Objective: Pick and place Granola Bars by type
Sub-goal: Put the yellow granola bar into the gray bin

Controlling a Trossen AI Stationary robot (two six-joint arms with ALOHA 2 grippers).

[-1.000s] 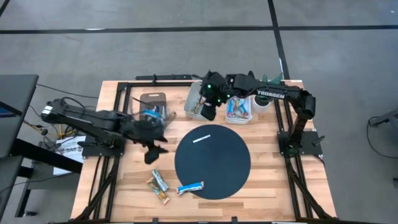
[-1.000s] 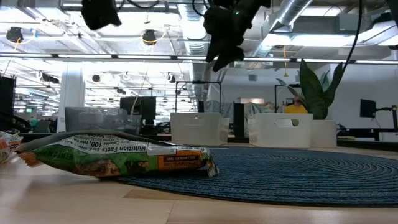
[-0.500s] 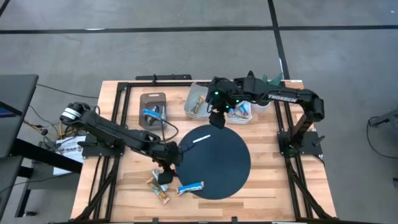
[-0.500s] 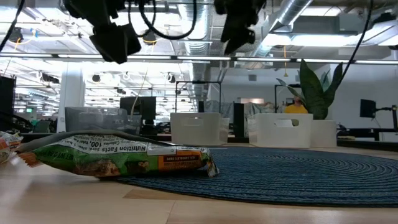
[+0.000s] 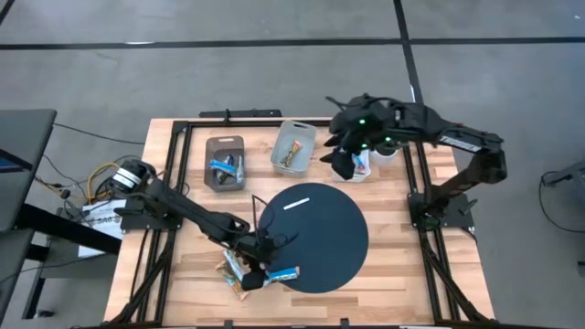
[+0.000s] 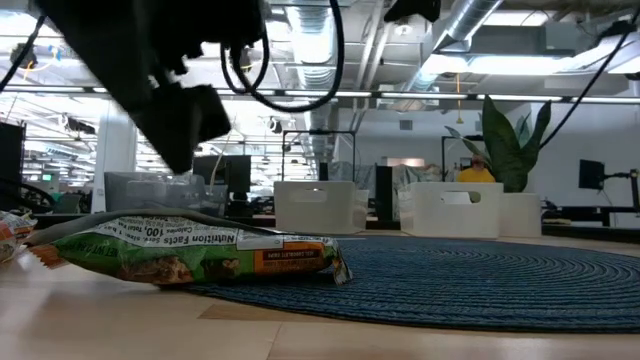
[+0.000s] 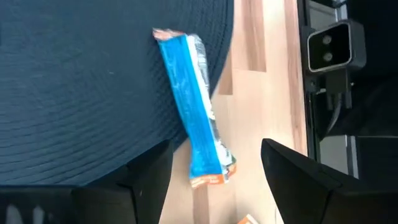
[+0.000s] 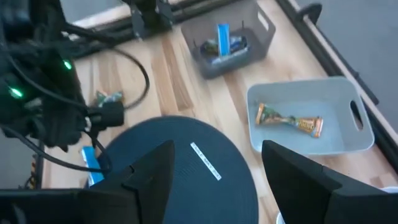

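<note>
My left end effector (image 7: 214,163), fingers spread, hovers over the light, slippery blue-wrapped granola bar (image 7: 193,132), best pinched across its narrow middle.

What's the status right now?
Left hand open over blue bar at mat edge. Right hand open, empty, above far bins. Nothing blocking.

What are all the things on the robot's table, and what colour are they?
Blue bar: one, blue, half on the mat's edge, half on wood.
Other loose bars: a few, brown and multicoloured, beside it; exact count unclear.
Mat: one, dark blue, round, table centre.
White strip: one, on the mat.
Grey bin: one, holding blue bars.
Pale bins: two, one holding a brown-gold bar, the other, white, holding blue and other bars.
Left gripper: open, over the blue bar.
Right gripper: open, above the table's far side.
</note>
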